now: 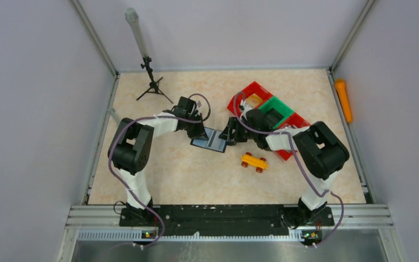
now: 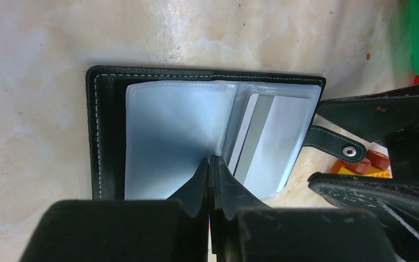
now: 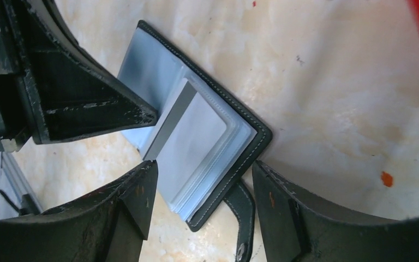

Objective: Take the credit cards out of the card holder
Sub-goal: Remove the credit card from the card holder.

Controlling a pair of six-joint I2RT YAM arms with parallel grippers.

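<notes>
Holder (image 1: 213,139): one, open flat.
Card (image 2: 256,136): one showing, sleeved.
Left gripper (image 2: 211,164): pressed together at fold.
Right gripper (image 3: 204,169): spread, holder's 3 o'clock.

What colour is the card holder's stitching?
White, on the black leather card holder, clearest in left wrist view.

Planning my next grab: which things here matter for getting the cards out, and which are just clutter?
Job: card holder, lying open; card in its sleeve; left gripper, shut at the fold; right gripper, open.
Clutter: toy car; red and green bins; tripod; orange cylinder.
</notes>
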